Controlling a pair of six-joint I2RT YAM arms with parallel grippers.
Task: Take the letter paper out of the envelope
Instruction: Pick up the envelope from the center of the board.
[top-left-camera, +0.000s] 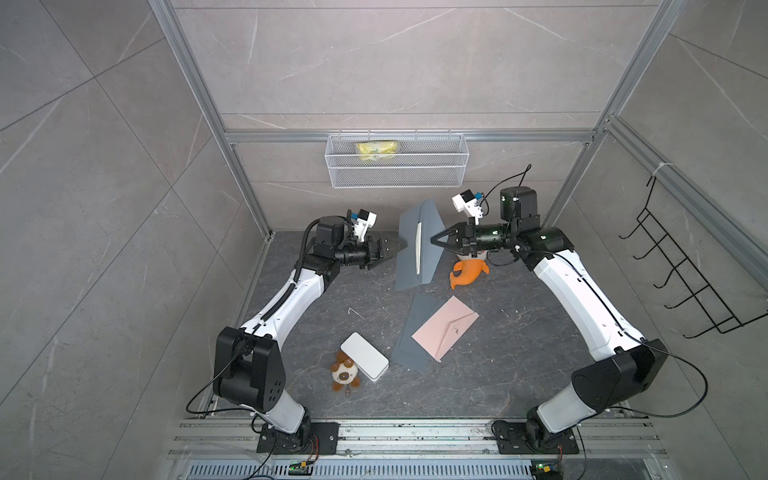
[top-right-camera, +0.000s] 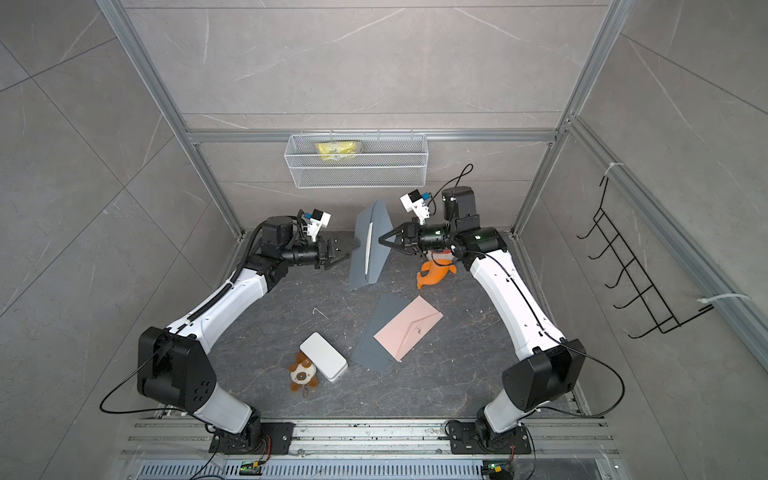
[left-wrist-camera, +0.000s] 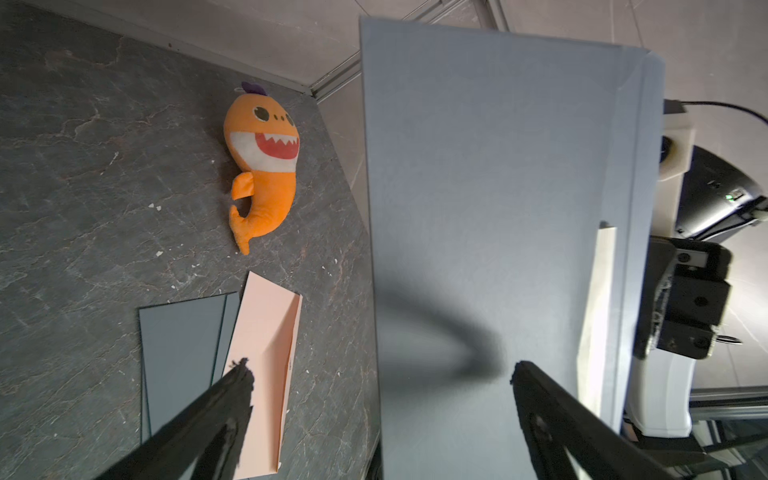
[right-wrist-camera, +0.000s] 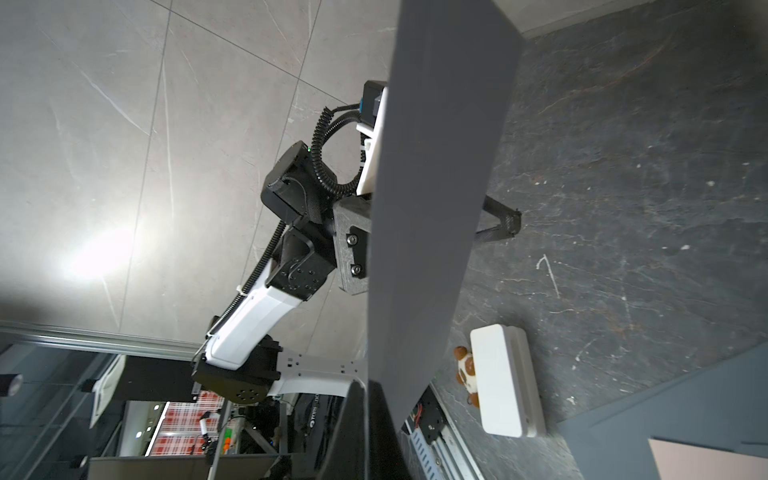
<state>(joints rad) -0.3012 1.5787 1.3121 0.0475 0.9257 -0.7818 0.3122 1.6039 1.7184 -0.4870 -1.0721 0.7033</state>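
- Envelope (top-left-camera: 409, 266), grey, stands upright between both grippers in both top views.
- Right gripper (top-left-camera: 433, 240) clenches its edge; left gripper (top-left-camera: 395, 251) gapes, released.
- Left wrist view shows paper (left-wrist-camera: 598, 299) peeking out; right wrist view hides it.

The grey envelope (top-left-camera: 407, 257) hides all but a thin edge of the letter paper (top-left-camera: 419, 248). The right arm (top-left-camera: 561, 282) covers the head of the orange shark toy (top-left-camera: 467, 277).
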